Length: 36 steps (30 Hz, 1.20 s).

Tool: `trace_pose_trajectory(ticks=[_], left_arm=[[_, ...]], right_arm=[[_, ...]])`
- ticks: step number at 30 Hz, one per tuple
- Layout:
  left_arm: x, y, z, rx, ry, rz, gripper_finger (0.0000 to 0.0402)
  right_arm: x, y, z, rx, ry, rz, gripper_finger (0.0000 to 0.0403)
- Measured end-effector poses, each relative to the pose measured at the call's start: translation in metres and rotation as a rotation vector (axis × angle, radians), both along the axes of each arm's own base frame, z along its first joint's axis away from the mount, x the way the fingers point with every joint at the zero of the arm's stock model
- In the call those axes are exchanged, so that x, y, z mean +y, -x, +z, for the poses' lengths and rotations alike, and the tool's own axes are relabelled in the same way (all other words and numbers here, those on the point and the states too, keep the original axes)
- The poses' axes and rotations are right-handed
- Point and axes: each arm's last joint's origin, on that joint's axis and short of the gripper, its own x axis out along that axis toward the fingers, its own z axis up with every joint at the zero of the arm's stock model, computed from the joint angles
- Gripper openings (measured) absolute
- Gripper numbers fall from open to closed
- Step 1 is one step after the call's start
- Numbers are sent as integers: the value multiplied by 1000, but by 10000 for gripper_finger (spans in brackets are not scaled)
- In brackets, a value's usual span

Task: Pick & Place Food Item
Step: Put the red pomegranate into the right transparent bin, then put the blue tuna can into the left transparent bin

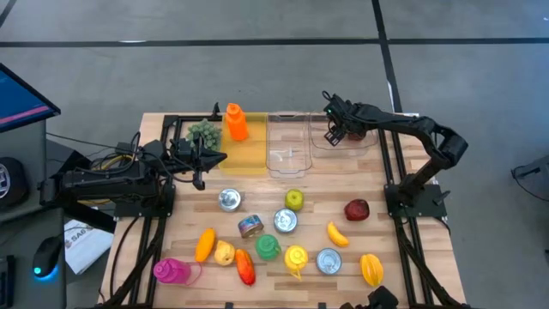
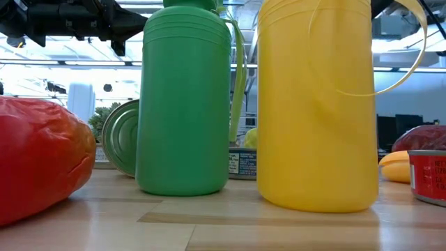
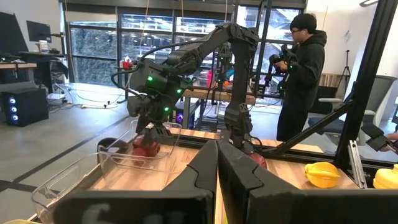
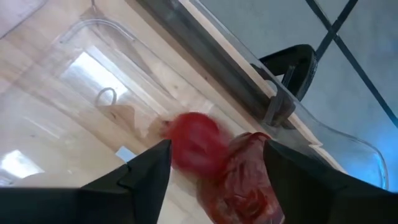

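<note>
My left gripper pressed shut, parked beside yellow bin holding orange bottle; grapes just behind. Middle clear bin next along. My right gripper over far-right clear bin, fingers spread apart, gripping nothing. Red food item blurred between them, just above bin floor, beside crinkled red item lying there. Dark red fruit on table near my right arm base.
</note>
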Motion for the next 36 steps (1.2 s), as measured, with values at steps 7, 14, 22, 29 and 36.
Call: trace_pose_trajectory(ticks=[7, 14, 22, 29, 36], left_arm=[[0, 0, 0, 0, 0, 0, 1], [0, 0, 0, 0, 0, 0, 1], [0, 0, 0, 0, 0, 0, 1], [0, 0, 0, 0, 0, 0, 1], [0, 0, 0, 0, 0, 0, 1]], right_arm=[[1, 1, 1, 5, -4, -1, 257], [18, 2, 26, -56, 47, 40, 215], [55, 1, 67, -214, 121, 165, 155], [96, 2, 94, -324, 166, 304, 118], [134, 2, 109, -417, 162, 431, 107]])
